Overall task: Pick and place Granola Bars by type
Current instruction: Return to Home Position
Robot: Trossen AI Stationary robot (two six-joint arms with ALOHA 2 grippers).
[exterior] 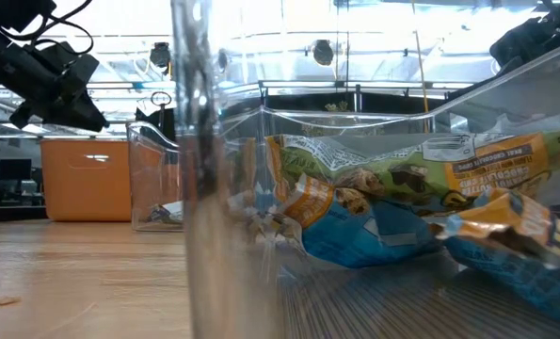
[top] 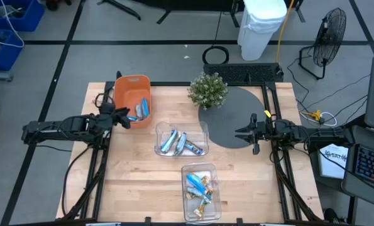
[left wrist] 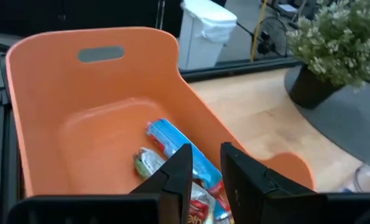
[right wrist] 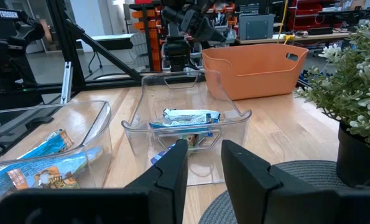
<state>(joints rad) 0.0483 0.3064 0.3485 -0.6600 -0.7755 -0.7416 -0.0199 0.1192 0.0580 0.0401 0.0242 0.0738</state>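
Three bins sit on the wooden table (top: 130, 182). Nearest the front edge, a clear bin (top: 185, 188) holds gold and blue granola bars (top: 199, 187). Mid-table, a second clear bin (top: 158, 135) holds blue-and-silver bars (top: 174, 143). Toward the right edge, the right gripper (right wrist: 204, 149) hangs over a grey round mat (top: 231, 107), fingers slightly parted, empty, well apart from any bar. Farther back, the left gripper (left wrist: 204, 152), fingers narrowly parted and empty, hovers at the orange bin (top: 133, 79), well above the wrapped bars (top: 143, 108) inside. A potted plant (top: 208, 90) stands near the far edge.
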